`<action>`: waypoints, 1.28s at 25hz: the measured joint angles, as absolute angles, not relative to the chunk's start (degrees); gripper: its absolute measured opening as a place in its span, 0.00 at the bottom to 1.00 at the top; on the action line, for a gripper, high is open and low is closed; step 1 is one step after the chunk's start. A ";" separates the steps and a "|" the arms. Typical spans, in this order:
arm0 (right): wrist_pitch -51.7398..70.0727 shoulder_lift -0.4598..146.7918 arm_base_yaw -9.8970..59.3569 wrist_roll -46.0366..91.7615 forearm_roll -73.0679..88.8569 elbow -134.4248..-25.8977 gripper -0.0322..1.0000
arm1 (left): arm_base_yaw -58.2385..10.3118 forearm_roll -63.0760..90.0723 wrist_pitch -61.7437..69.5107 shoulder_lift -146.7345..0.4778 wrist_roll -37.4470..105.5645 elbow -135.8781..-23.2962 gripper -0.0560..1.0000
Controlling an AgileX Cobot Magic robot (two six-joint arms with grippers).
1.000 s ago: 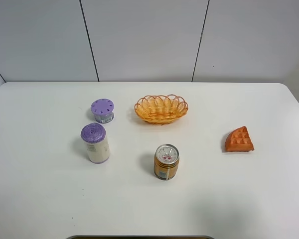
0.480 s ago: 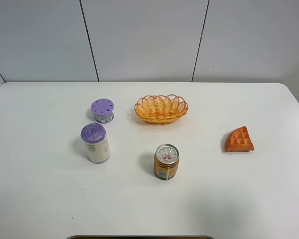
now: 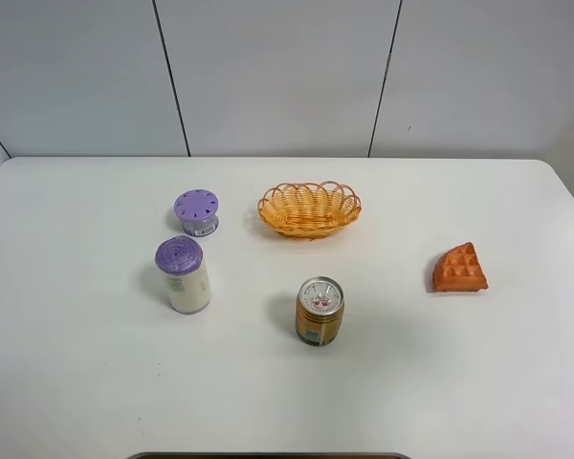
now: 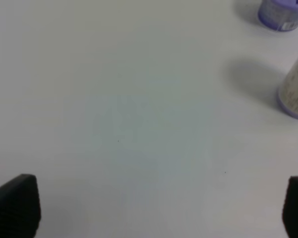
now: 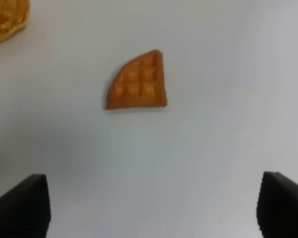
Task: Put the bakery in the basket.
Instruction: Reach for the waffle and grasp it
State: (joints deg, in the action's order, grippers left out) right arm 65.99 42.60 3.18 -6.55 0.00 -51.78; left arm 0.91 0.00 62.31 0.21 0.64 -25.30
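The bakery [image 3: 459, 269], an orange-brown waffle wedge, lies on the white table at the right; it also shows in the right wrist view [image 5: 138, 83]. The empty yellow-orange wicker basket [image 3: 309, 208] stands at the back middle; its edge shows in the right wrist view [image 5: 7, 19]. Neither gripper shows in the high view. My right gripper [image 5: 151, 210] is open and empty, fingertips wide apart, with the waffle ahead of it. My left gripper [image 4: 159, 208] is open and empty over bare table.
An orange drink can [image 3: 320, 311] stands at the front middle. A white bottle with a purple cap [image 3: 183, 274] and a small purple-lidded pot [image 3: 197, 211] stand at the left; both show in the left wrist view [image 4: 295, 89], [image 4: 282, 13].
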 joint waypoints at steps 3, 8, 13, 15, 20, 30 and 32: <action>68.29 51.44 3.18 -6.10 1.29 -55.39 0.82 | 0.91 0.00 62.31 0.21 0.64 -25.30 0.99; 68.41 63.97 3.18 -4.55 1.48 -59.71 0.82 | 0.91 0.00 62.31 0.21 0.64 -25.30 0.99; 63.73 72.22 3.18 -2.54 0.66 -60.88 0.84 | 0.91 0.00 62.31 0.21 0.64 -25.30 0.99; 62.22 75.50 3.18 -2.61 -1.47 -60.93 0.89 | 0.91 0.00 62.31 0.21 0.64 -25.30 0.99; 58.50 83.70 2.01 -4.65 -5.00 -61.00 0.98 | 0.91 0.00 62.31 0.21 0.64 -25.30 0.99; 50.12 96.23 -2.85 0.62 2.56 -61.08 0.99 | 0.91 0.00 62.31 0.21 0.64 -25.30 0.99; 48.90 98.31 -2.85 2.58 4.05 -61.08 0.99 | 0.91 0.00 62.31 0.21 0.64 -25.30 0.99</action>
